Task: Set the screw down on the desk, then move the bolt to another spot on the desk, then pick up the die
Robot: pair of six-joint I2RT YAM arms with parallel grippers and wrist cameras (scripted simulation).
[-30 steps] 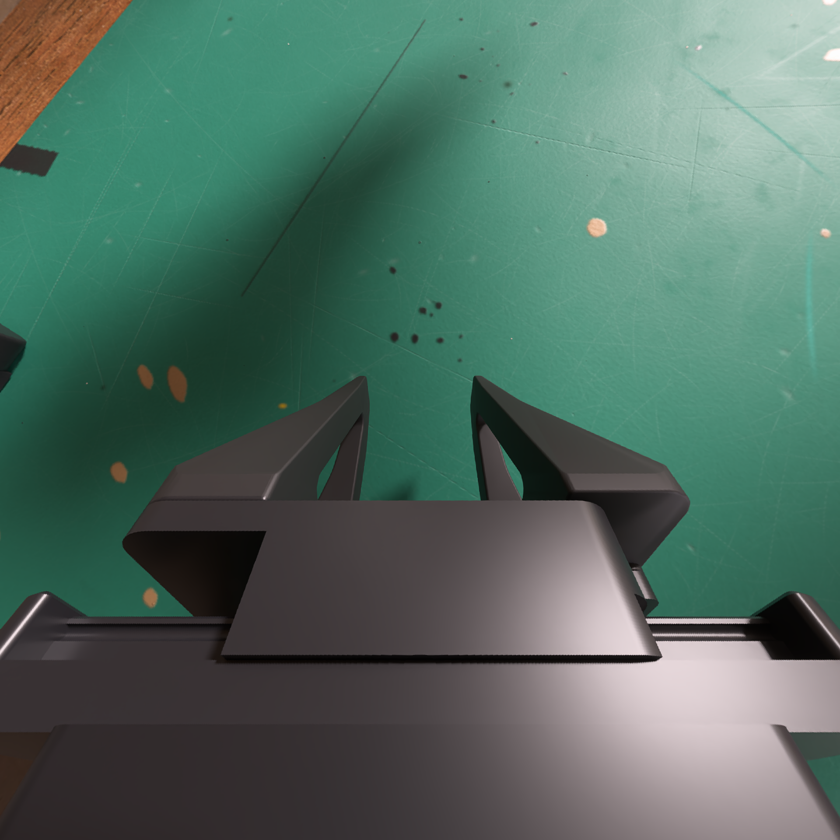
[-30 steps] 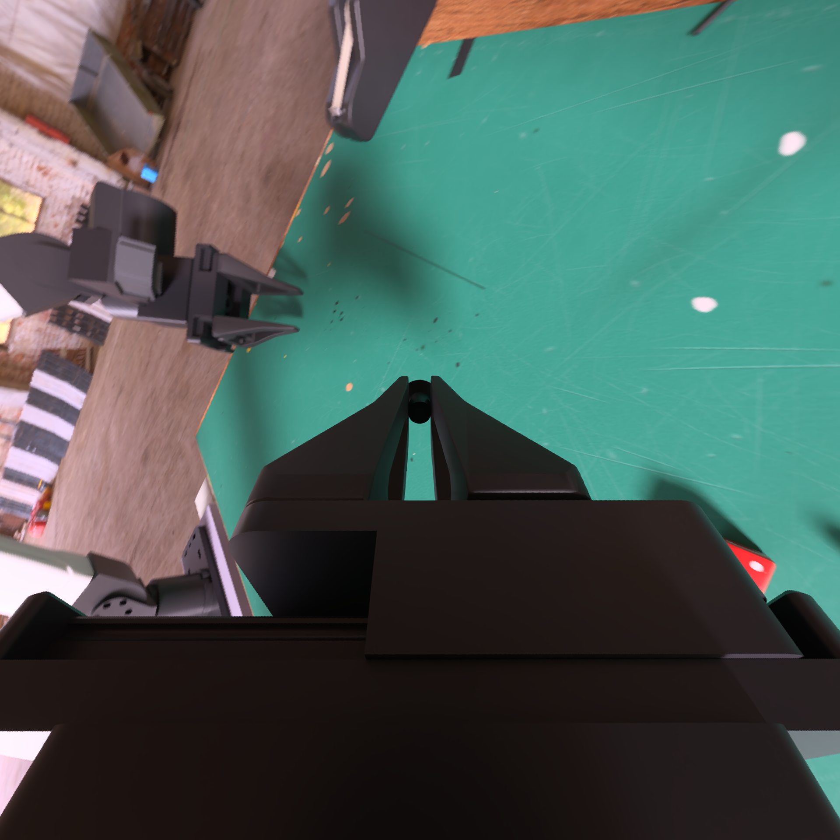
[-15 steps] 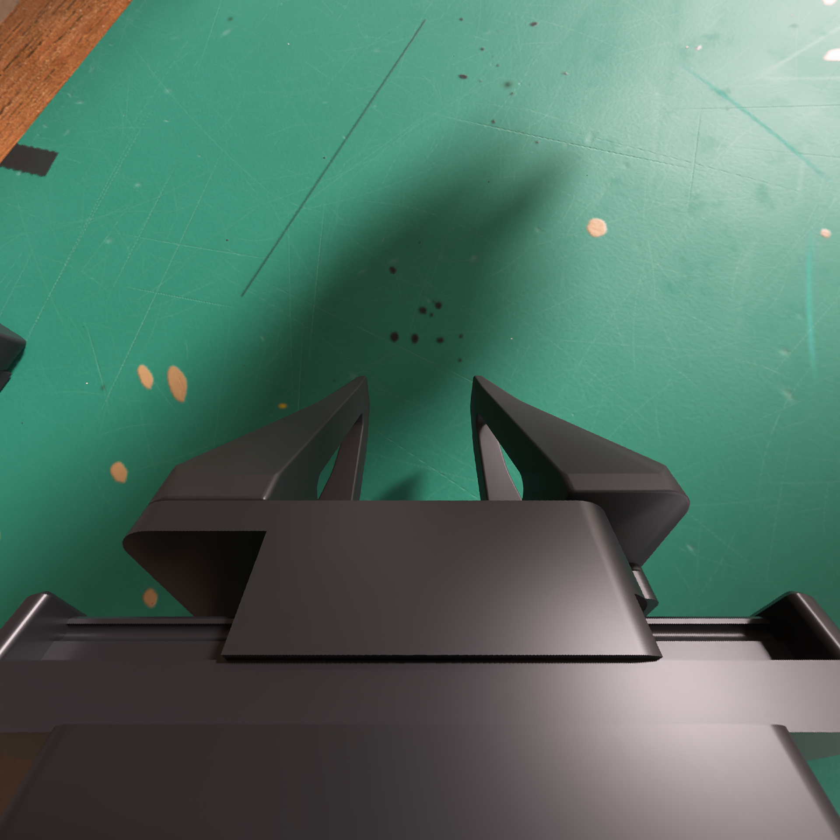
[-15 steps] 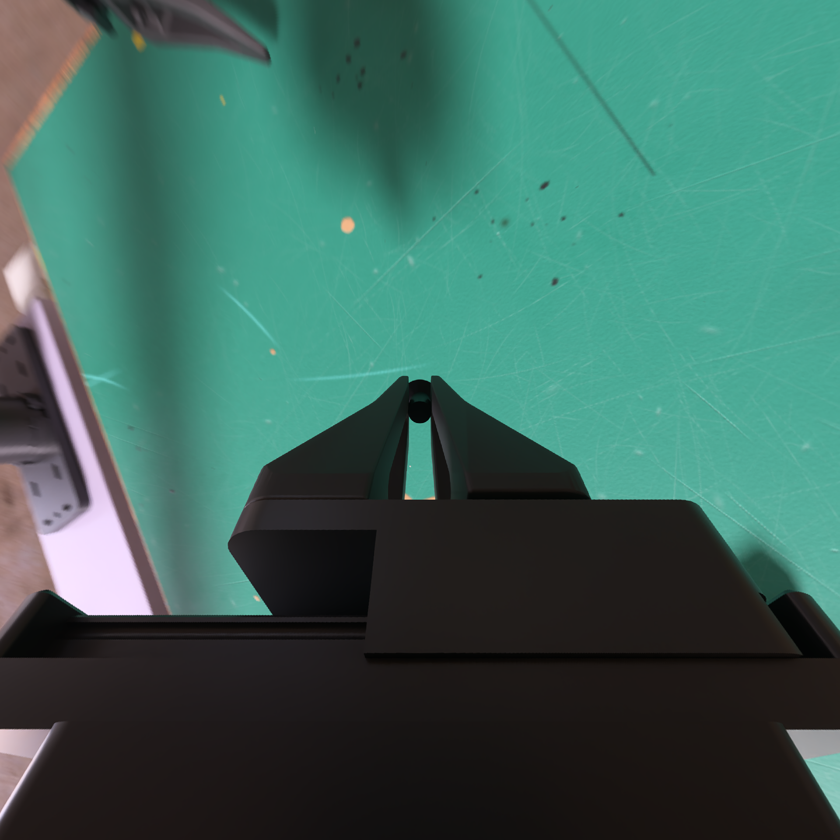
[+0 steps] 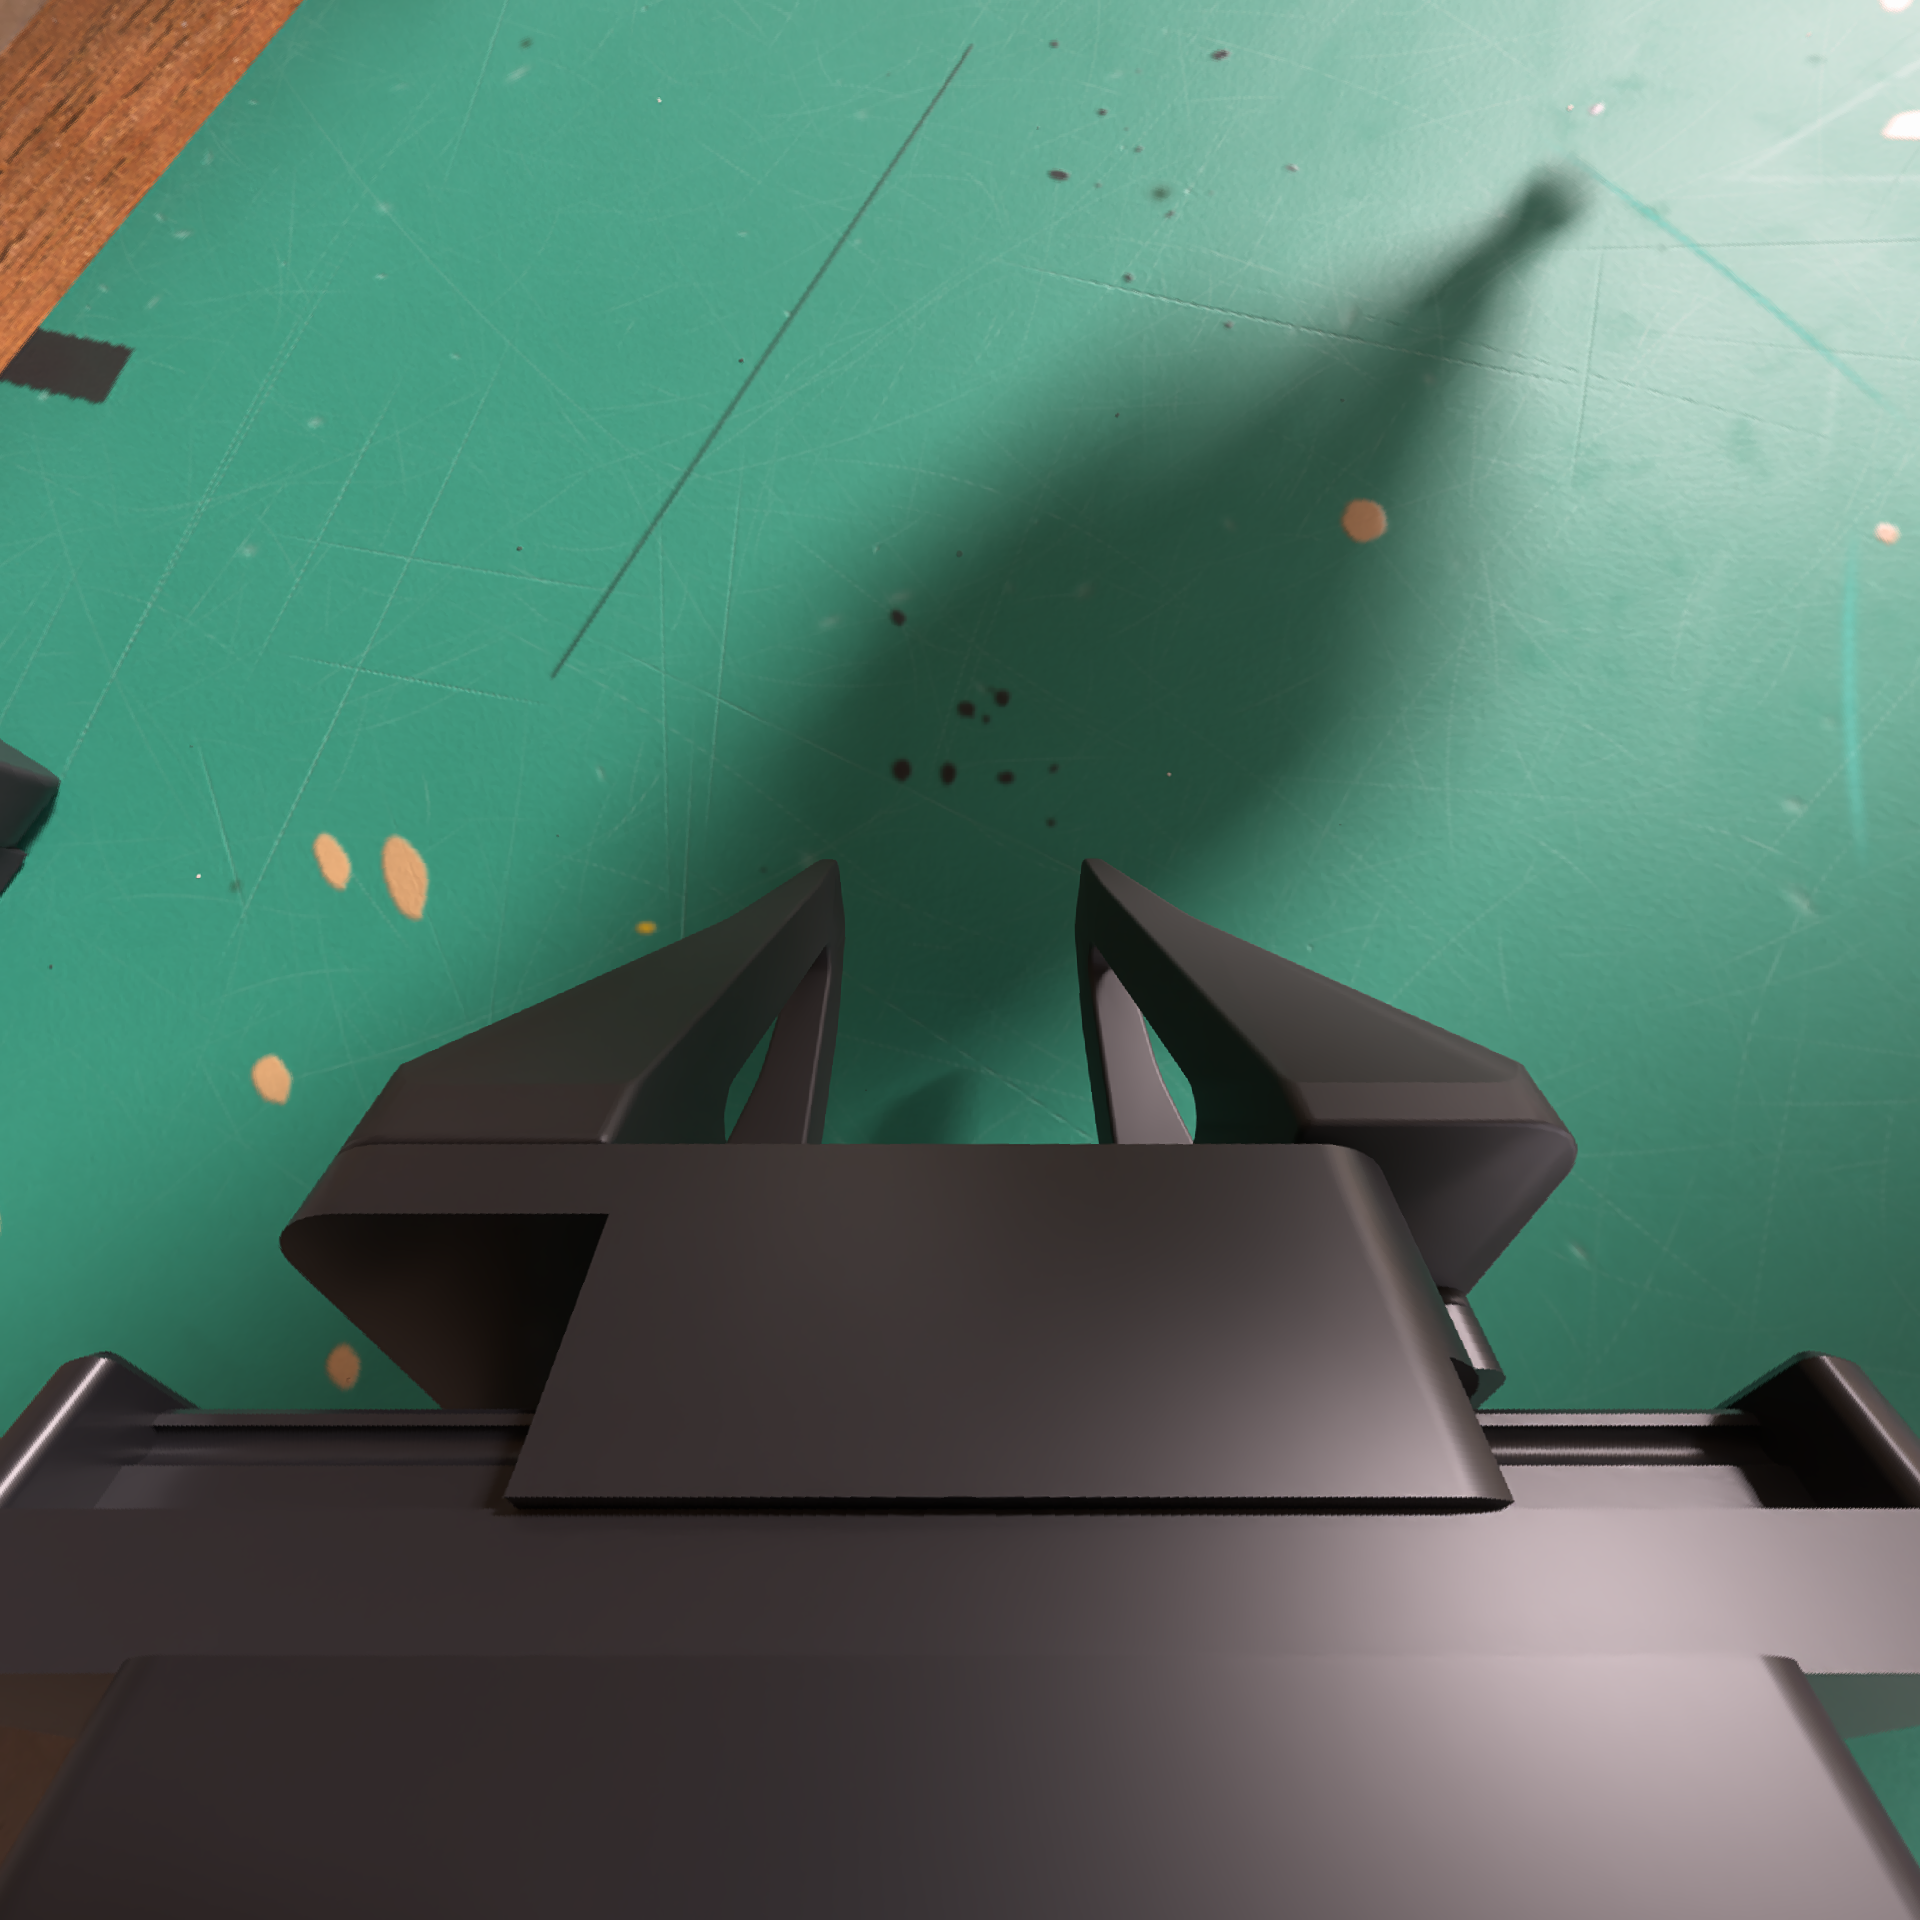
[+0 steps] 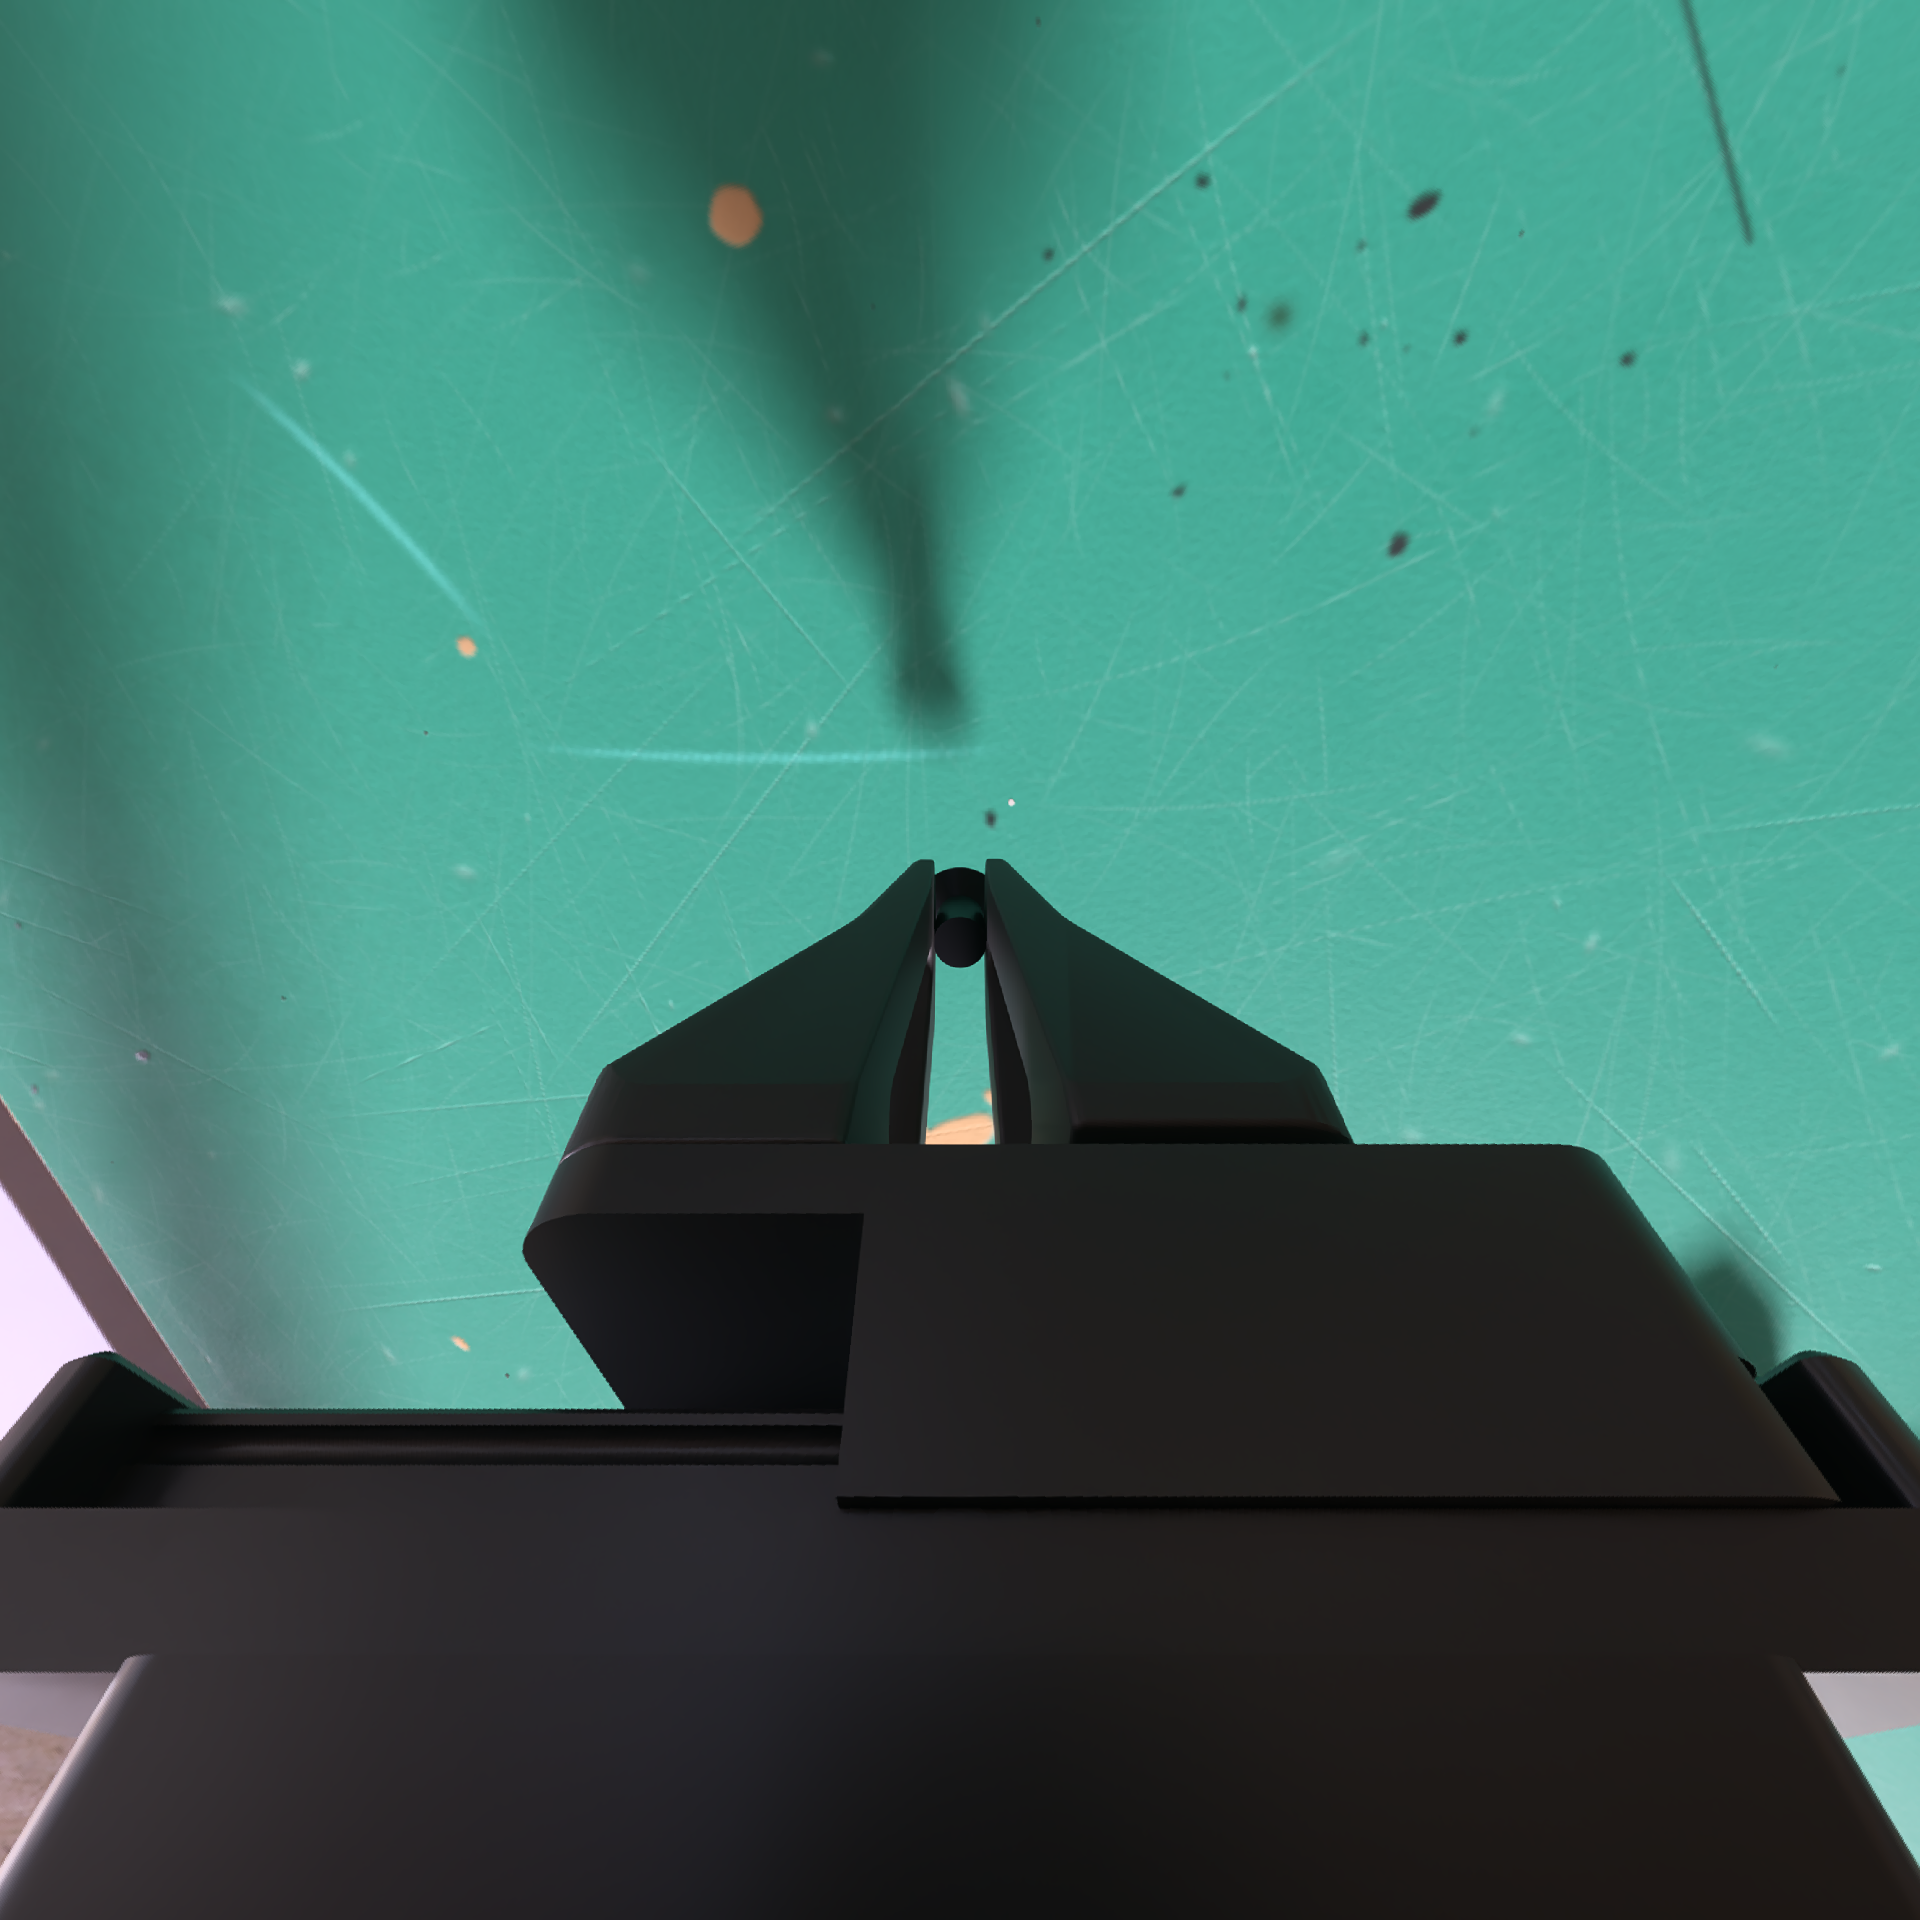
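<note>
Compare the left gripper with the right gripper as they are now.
The left gripper has its jaws spread wide with nothing between them; the right gripper is pinched on a small dark screw. The left looks lit and grey, the right dark, nearly black. Both hang over the green mat.

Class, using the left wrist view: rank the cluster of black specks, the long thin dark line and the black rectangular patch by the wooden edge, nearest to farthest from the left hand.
1. Cluster of black specks: just ahead of the left hand.
2. Long thin dark line: farther ahead, left of centre.
3. Black rectangular patch: far left, at the wooden edge.
</note>
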